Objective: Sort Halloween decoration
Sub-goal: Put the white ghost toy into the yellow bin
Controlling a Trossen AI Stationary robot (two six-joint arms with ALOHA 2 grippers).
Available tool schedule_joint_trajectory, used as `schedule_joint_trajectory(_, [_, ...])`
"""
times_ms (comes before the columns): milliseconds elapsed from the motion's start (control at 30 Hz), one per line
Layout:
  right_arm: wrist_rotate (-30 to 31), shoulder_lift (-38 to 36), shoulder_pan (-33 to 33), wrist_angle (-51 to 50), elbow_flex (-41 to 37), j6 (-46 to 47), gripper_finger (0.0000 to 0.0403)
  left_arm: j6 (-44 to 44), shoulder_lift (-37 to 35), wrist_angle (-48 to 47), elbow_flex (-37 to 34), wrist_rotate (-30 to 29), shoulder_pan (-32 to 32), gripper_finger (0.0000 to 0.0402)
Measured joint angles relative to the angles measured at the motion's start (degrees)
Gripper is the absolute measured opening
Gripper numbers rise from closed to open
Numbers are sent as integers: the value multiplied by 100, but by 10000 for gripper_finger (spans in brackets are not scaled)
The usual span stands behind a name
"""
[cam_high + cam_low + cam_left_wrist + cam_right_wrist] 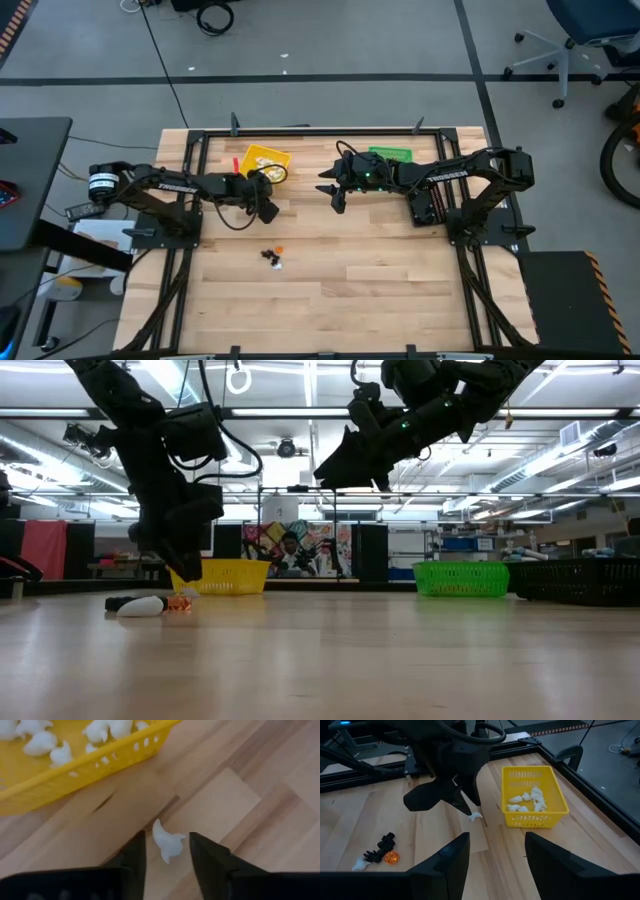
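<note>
My left gripper (166, 862) is open just above the table, close to the near side of the yellow bin (100, 766). A small white ghost trinket (168, 843) sits between its fingertips, and in the right wrist view this trinket (475, 816) lies on the wood just outside the bin. Several white trinkets (526, 800) lie inside the bin. A little pile of black, white and orange trinkets (272, 257) rests on the table nearer the front. My right gripper (335, 192) hangs open above the table's middle, holding nothing.
A green bin (390, 155) stands at the far edge and a black bin (580, 582) under the right arm. A red strip (236, 163) lies left of the yellow bin (265, 162). Bare wood stretches across the near half of the table.
</note>
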Motion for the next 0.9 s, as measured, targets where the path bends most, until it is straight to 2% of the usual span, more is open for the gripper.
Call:
schedule_joint_trajectory(133, [-2,0,0,6,0,0,195,-235,74,-39,-51,0,0,163])
schedule_joint_trajectory(233, [-2,0,0,20,-2,0,195,-347,134,-32,-110,-1,0,172])
schedule_joint_trajectory(533, [-28,0,7,57,-2,0,195,-374,549,266,-97,40,0,157])
schedule_joint_trajectory(900, [-31,0,7,54,-2,0,195,-330,592,287,-99,-38,0,142])
